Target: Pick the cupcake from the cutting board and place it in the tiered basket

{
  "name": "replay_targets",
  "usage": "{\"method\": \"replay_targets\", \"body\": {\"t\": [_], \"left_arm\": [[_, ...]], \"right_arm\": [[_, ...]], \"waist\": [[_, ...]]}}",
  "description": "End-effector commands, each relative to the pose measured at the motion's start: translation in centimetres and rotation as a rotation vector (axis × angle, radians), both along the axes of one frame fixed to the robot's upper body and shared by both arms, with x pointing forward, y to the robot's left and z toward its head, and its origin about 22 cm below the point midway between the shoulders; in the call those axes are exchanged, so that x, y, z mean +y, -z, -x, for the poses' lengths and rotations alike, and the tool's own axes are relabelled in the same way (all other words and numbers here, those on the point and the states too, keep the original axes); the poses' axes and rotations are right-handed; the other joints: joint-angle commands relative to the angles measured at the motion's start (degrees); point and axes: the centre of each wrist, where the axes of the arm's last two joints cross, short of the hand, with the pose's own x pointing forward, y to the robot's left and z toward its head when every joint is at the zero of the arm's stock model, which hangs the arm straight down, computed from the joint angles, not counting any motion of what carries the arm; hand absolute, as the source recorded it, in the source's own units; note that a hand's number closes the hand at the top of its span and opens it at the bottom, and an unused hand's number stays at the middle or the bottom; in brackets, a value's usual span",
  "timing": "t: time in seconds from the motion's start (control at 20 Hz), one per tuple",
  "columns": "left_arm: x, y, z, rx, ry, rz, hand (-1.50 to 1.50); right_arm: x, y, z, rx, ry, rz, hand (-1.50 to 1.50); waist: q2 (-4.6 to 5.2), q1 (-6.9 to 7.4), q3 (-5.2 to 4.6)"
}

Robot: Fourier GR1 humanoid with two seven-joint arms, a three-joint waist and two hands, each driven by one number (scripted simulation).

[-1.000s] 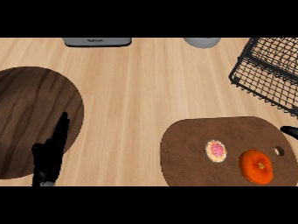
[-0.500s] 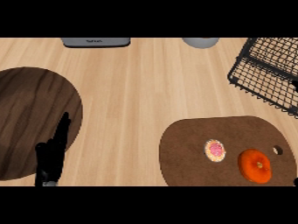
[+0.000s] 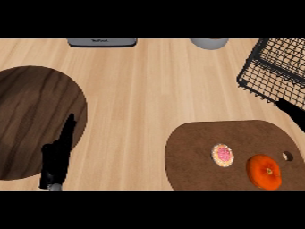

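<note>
The cupcake [image 3: 222,154], small with pink icing, stands on the brown cutting board [image 3: 194,152] at the lower right. The black wire tiered basket [image 3: 286,71] sits at the upper right. My right hand [image 3: 301,121] comes in from the right edge as a straight black shape between the basket and the board's far right corner. It is open, holds nothing, and is well to the right of the cupcake. Open and resting at the lower left is my left hand [image 3: 56,156], its fingers pointing up over the edge of a dark round board.
An orange round fruit [image 3: 264,171] lies on the cutting board just right of the cupcake. A large dark wooden round board [image 3: 23,116] fills the left side. A grey appliance [image 3: 102,42] and a grey bowl [image 3: 209,43] stand at the far edge.
My right hand, barely showing at the right edge before, now stretches further into view between basket and cutting board. The cupcake and my left hand have not moved.
</note>
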Motion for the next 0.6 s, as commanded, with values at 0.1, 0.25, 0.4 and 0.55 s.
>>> {"method": "replay_targets", "body": {"t": [0.1, 0.25, 0.4, 0.55], "left_arm": [[-1.0, 1.0, 1.6, 0.024, 0.013, 0.002, 0.0], [-0.1, -0.5, -0.9, 0.046, 0.017, 0.019, 0.0], [0.9, 0.6, 0.1, 0.025, 0.004, 0.007, 0.0], [0.7, -0.1, 0.4, 0.018, 0.033, 0.019, 0.0]], "right_arm": [[4.3, 1.9, 0.5, 0.005, 0.015, 0.088, -1.5], [4.7, 2.2, -0.4, 0.019, 0.034, 0.216, -1.5], [5.8, 2.5, 0.6, 0.074, 0.05, 0.284, -1.5], [7.2, 5.3, -1.0, 0.117, 0.053, 0.33, -1.5]], "waist": [[0.3, 0.78, -0.17], [0.35, 0.71, -0.19], [0.26, 0.38, -0.2], [0.32, 0.74, -0.17]]}}
